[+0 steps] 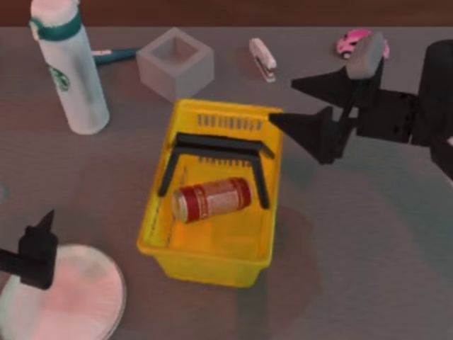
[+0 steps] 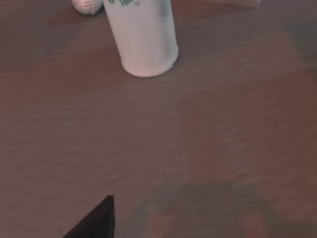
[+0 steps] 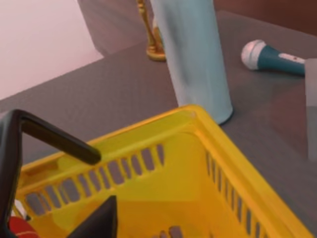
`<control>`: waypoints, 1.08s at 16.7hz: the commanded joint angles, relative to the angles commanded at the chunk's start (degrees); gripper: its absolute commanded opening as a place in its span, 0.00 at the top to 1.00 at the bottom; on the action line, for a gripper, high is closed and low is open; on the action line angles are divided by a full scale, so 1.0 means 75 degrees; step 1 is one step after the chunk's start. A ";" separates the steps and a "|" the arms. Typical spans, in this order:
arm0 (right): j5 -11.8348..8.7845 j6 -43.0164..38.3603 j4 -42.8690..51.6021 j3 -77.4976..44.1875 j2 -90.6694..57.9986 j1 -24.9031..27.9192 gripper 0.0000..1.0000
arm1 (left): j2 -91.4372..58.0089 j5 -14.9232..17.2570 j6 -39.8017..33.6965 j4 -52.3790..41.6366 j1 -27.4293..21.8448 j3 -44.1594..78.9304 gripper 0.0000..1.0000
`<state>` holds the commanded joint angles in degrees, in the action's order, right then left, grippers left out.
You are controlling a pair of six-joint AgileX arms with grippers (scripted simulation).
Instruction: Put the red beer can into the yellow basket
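Observation:
The red beer can lies on its side inside the yellow basket, under the folded black handles. My right gripper hovers open and holds nothing, just off the basket's far right corner. In the right wrist view one dark finger points over the basket's slotted wall, and a sliver of the can shows at the edge. My left gripper is parked at the near left of the table, open, with only one finger in its wrist view.
A tall white bottle with a green logo stands at the far left. Behind the basket are a teal microphone, a grey square box, a stapler and a pink toy car. A round plate lies under the left arm.

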<state>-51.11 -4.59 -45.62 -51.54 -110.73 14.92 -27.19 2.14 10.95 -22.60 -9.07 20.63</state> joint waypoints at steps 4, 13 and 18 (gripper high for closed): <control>0.1294 0.0013 0.1231 0.1551 0.2504 -0.0377 0.00 | -0.2606 0.0093 0.1164 -0.1980 -0.0839 0.2294 0.00; 0.4502 0.0410 0.3857 0.4687 0.9685 -0.1287 0.00 | -0.8667 0.0059 0.4085 -0.6065 -0.2737 0.8315 0.00; 0.5944 0.0562 0.5187 0.6033 1.2969 -0.1674 0.00 | -1.1257 -0.0101 0.5408 -0.7558 -0.3500 1.1194 0.00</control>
<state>-6.53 -0.37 -6.71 -6.30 -13.47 2.37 -111.62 1.38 51.51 -79.28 -35.32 104.58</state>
